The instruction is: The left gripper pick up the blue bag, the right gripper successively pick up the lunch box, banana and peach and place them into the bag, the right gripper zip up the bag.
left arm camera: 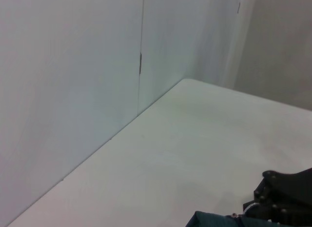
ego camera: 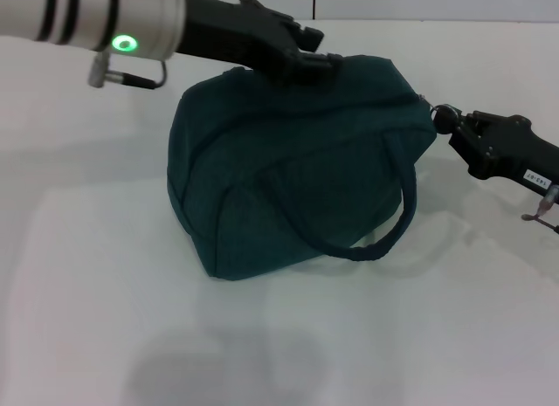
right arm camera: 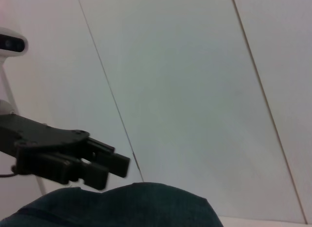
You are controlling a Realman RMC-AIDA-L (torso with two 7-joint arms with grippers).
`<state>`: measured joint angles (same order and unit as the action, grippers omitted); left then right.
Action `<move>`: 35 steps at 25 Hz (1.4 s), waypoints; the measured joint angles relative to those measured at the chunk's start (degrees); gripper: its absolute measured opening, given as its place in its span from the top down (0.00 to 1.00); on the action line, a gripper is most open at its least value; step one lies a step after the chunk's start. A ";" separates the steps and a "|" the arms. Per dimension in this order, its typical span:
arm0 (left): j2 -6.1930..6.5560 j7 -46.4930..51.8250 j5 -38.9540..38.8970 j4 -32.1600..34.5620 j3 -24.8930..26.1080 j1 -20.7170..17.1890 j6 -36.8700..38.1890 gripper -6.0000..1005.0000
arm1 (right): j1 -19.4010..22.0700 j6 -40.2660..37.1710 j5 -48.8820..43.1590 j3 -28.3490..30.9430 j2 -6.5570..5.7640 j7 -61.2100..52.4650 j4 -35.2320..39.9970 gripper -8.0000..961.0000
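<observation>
The blue bag (ego camera: 297, 170) stands on the white table, zipped along its top, with one loop handle hanging down its front. My left gripper (ego camera: 313, 55) lies on the bag's top edge at the back, fingers part open on the fabric. It also shows in the right wrist view (right arm camera: 105, 167), just above the bag (right arm camera: 122, 207). My right gripper (ego camera: 450, 122) is at the bag's right end, shut on the metal zipper pull. It also shows in the left wrist view (left arm camera: 280, 200). The lunch box, banana and peach are out of view.
The white table (ego camera: 279, 336) spreads bare in front of the bag and to its left. White wall panels (left arm camera: 73, 90) stand behind the table's far edge.
</observation>
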<state>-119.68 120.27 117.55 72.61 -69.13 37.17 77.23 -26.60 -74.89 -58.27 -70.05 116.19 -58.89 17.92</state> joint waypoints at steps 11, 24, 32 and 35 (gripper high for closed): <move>-0.01 2.91 4.77 -1.75 -7.46 2.01 -5.75 0.56 | -0.20 0.01 0.13 -0.01 0.00 0.00 0.42 0.97; 0.15 1.65 4.77 -1.30 -7.73 1.42 -6.78 0.81 | 0.86 -0.51 3.33 0.12 -0.34 0.44 0.00 0.97; 0.23 1.56 4.00 -1.05 -7.44 1.33 -4.12 0.94 | 1.25 1.10 4.31 0.81 -0.39 1.55 -0.04 0.97; 0.30 1.55 3.95 -0.52 -7.37 1.45 -3.20 0.94 | 1.06 3.28 4.25 0.62 -0.41 1.56 -0.06 0.97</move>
<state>-119.38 121.82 121.49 72.09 -76.50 38.62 74.03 -25.54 -71.61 -54.02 -69.43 115.78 -57.33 17.87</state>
